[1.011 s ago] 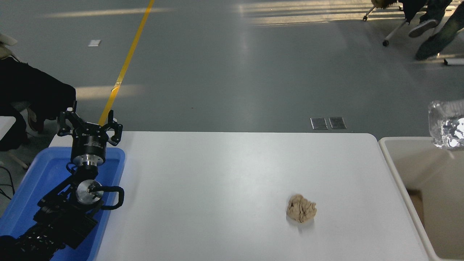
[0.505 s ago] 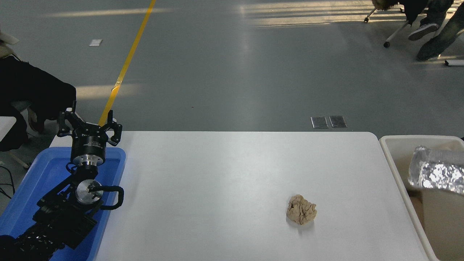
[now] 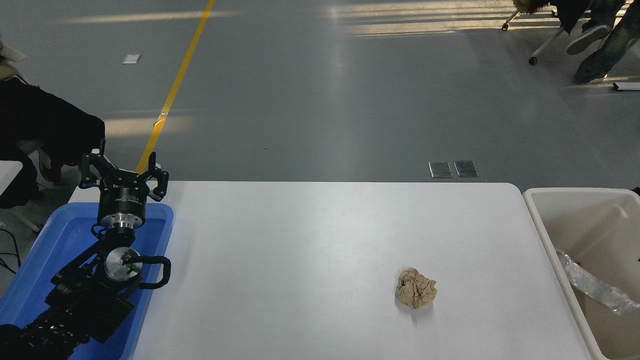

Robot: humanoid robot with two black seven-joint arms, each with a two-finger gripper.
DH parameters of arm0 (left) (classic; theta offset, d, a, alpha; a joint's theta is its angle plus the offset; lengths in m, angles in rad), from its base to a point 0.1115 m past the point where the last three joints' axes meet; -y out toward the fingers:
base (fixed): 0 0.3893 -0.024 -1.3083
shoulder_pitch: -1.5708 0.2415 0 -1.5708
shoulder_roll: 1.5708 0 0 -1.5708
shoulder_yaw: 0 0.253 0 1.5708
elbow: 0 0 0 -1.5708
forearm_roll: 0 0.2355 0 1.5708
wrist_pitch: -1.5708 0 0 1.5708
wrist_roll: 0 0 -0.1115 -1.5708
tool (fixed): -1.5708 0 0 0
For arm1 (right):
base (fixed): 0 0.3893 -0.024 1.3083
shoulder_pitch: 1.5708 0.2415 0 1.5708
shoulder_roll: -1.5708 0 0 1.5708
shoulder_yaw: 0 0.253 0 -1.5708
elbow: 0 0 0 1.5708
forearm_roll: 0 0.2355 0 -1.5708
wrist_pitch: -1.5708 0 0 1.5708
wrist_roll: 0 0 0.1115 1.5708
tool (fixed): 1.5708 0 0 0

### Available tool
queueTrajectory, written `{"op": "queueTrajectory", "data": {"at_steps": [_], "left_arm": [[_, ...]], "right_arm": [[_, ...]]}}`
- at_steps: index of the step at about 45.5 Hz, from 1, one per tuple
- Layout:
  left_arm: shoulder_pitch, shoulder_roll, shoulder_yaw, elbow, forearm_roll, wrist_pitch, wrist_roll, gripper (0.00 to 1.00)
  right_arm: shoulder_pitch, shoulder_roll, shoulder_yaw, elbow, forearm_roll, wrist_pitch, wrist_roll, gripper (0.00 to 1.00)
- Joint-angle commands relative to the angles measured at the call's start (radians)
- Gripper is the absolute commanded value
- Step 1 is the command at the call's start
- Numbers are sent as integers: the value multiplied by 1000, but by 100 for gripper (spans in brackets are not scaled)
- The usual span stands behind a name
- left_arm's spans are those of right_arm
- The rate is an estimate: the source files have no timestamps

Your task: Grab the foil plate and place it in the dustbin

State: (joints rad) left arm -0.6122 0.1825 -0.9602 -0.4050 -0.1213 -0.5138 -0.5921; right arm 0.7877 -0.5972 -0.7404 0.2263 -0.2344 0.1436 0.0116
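Foil plate lies inside dustbin, far right. Job looks done. Left gripper parked over blue tray, fingers apart, holding nothing. Right gripper unseen.

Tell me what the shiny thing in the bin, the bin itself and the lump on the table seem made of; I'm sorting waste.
The foil plate looks like thin aluminium foil: silvery, crinkled, glinting. The dustbin seems to be cream plastic, with smooth matte walls and a thick rounded rim. The lump is probably crumpled paper: tan, dull, tightly creased.
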Motion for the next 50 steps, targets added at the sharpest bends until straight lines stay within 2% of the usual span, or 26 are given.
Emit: {"op": "queueTrajectory", "data": {"at_steps": [1,6,12,18,24,27,41,45,50], "left_arm": [[-1,0,1,0,2,0,0,99],[-1,0,1,0,2,0,0,99],[-1,0,1,0,2,-2,1,99],[-1,0,1,0,2,-2,0,99],[-1,0,1,0,2,-2,0,99],[-1,0,1,0,2,0,0,99],[0,0,1,0,0,0,0,99],[0,0,0,0,-1,0,0,99],[2,0,0,0,-1,0,0,99]], "right_arm": [[246,-96,-106,210,-71,5,2,100],[537,-167,-240,473,-160,14,2,100],[871,-167,-392,761,-256,50,1,100],[1136,-87,-447,997,-260,158,1,100],[1295,59,-441,1107,-253,336,1,100],[1349,117,-433,1154,-218,395,4,100],[1410,333,-338,1188,134,594,4,100],[1446,379,-356,1199,150,614,4,100],[1493,382,-393,1258,148,642,4,100]]}}
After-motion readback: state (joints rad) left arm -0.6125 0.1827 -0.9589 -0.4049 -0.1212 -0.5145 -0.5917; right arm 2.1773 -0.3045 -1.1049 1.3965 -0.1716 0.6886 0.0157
